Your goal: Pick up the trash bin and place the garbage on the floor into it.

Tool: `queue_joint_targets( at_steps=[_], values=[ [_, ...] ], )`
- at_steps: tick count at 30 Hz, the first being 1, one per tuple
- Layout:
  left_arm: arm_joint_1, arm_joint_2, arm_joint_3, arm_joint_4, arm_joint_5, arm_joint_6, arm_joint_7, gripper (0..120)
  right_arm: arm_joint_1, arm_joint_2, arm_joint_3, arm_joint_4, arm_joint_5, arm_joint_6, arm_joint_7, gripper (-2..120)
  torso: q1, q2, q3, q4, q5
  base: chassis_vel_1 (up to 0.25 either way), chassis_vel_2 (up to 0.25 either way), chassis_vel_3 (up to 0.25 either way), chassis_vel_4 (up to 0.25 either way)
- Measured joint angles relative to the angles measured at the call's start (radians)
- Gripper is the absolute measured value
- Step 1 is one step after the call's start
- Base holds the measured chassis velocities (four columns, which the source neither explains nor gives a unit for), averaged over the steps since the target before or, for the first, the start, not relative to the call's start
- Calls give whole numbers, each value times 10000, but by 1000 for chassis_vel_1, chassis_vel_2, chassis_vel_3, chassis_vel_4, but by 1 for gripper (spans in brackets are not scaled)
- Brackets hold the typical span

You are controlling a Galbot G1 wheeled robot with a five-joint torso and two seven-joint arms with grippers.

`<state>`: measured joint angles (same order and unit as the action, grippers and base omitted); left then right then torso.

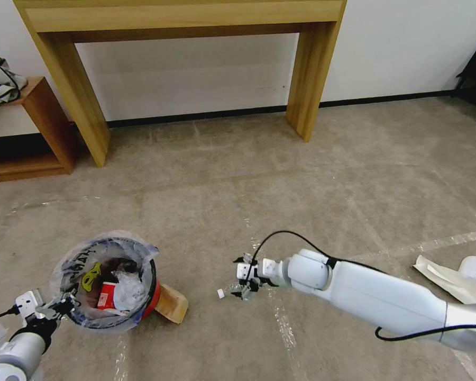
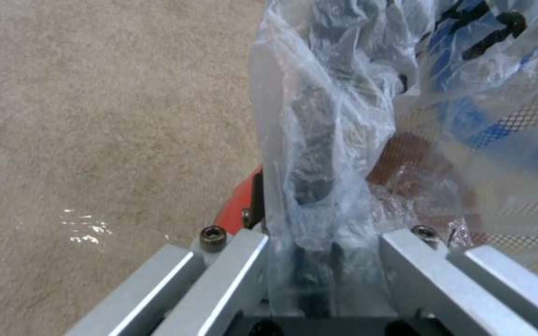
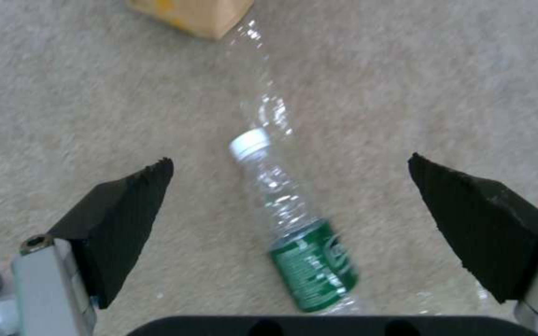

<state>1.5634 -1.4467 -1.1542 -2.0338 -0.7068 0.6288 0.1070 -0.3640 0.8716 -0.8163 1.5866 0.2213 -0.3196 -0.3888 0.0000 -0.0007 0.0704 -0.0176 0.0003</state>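
So the floor [image 1: 280,174] was that beige-grey carpet with shiny tape lines across it, and a big wooden table [image 1: 185,21] stood back against the wall, with a small brown shelf unit [image 1: 34,132] off to its left.

The trash bin [image 1: 152,296], red with a printed clear liner bunched over the rim, sat at the lower left of the head view. It already had stuff in it, a red wrapper and some crumpled clear plastic. A tan paper bag [image 1: 172,302] lay on the carpet right against the bin's right side. The left gripper [image 1: 63,307] was clamped onto the bin's near rim; in the left wrist view the liner was pinched between its fingers.

Some white paper litter [image 1: 449,278] lay over at the far right.

The right gripper [image 1: 244,278] was some way above the carpet, spread wide and holding nothing, its black pads [image 3: 126,210] well apart either side of a small clear bottle [image 3: 294,233] with a green label and white cap, lying on the carpet.
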Motion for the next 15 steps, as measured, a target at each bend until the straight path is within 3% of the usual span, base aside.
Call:
queue_joint_targets(
  at_steps=[15],
  values=[
    [95,-97,-9,-150,48,13,-15,1,-1322,-311,806,-679,-905,594,54,97,0,0,0,1,1,0,0,0,0]
  ],
)
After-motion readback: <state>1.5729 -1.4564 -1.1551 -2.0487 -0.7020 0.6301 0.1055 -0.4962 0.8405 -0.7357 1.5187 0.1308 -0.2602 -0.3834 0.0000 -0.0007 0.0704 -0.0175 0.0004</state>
